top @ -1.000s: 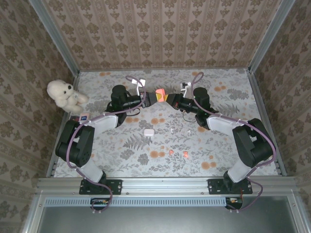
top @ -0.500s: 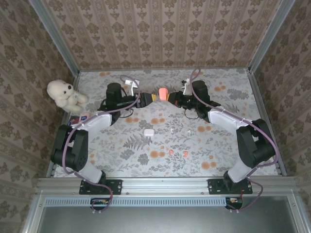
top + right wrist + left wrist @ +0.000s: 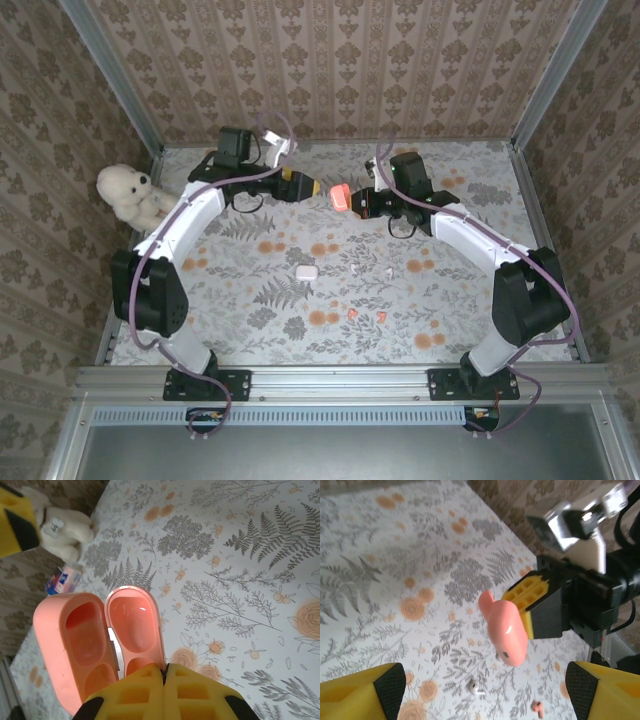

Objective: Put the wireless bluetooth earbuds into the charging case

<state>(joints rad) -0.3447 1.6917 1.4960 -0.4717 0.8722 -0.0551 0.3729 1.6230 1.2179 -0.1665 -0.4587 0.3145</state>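
Currently the right gripper (image 3: 360,203) is clenched on the orange-pink charging case (image 3: 341,197) and holds it in the air above the far middle part of the table (image 3: 470,290). In the right wrist view its yellow fingers (image 3: 165,692) are pressed together on the lower rim of one case half. The case is hinged open, and both halves show bare moulded cavities.

The left gripper (image 3: 303,187) is released. It sits just left of the held case, apart from it, also above the far part of the table. In the left wrist view its two yellow fingers (image 3: 360,695) stand wide apart at the lower corners with nothing between them, and the case hangs ahead of them.

Position of the remaining items:
- White charging case (image 3: 305,271): flat on the table near its centre; whether its lid is closed cannot be told.
- White earbuds (image 3: 355,270): loose on the table, just right of the white charging case, set apart from each other.
- Orange-red earbuds (image 3: 352,313): loose on the table, closer to the near edge, side by side.
- Plush bear (image 3: 130,195): at the left edge, toward the far-left corner, with a small packet (image 3: 62,580) beside it.
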